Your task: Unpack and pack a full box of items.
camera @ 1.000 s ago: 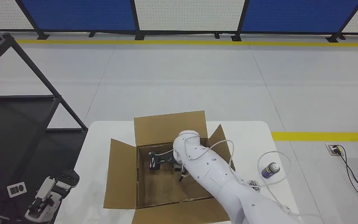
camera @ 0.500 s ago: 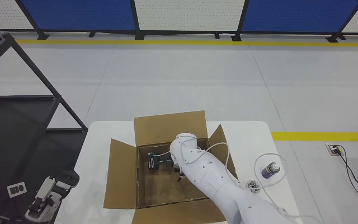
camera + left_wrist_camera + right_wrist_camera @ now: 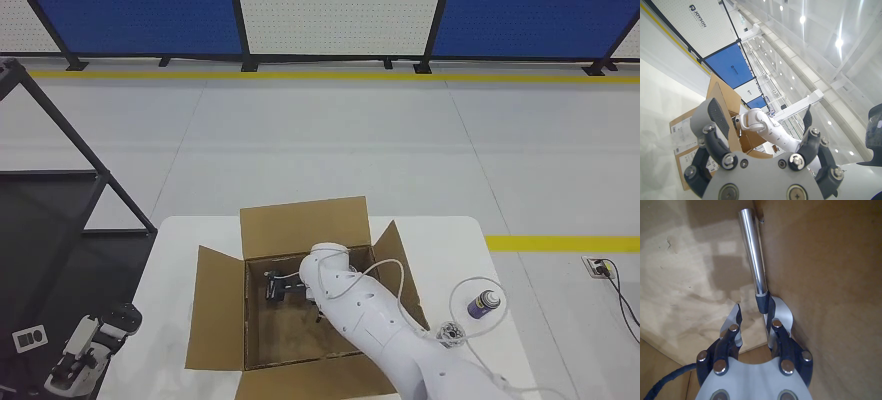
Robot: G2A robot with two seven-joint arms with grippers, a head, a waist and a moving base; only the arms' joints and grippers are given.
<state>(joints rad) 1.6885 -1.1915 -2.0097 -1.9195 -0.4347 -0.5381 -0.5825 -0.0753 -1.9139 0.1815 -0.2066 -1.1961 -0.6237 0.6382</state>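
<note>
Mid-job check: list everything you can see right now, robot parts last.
cardboard box: one, brown, flaps open, on the table
table: one, white, under the box
metal tube: one, shiny silver with a dark end, lying in the box along a wall
can: one, dark, upright on the table right of the box
rack: one, black, left of the table
right gripper: open, in the box, fingers either side of the tube's dark end
left gripper: open, empty, beside the table's left edge

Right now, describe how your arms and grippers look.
The right arm is glossy white with rounded segments; a white cable loops along it. Both the left gripper and right gripper have grey plates, black linkages with silver screws, and pale fingers with black ribbed pads.
</note>
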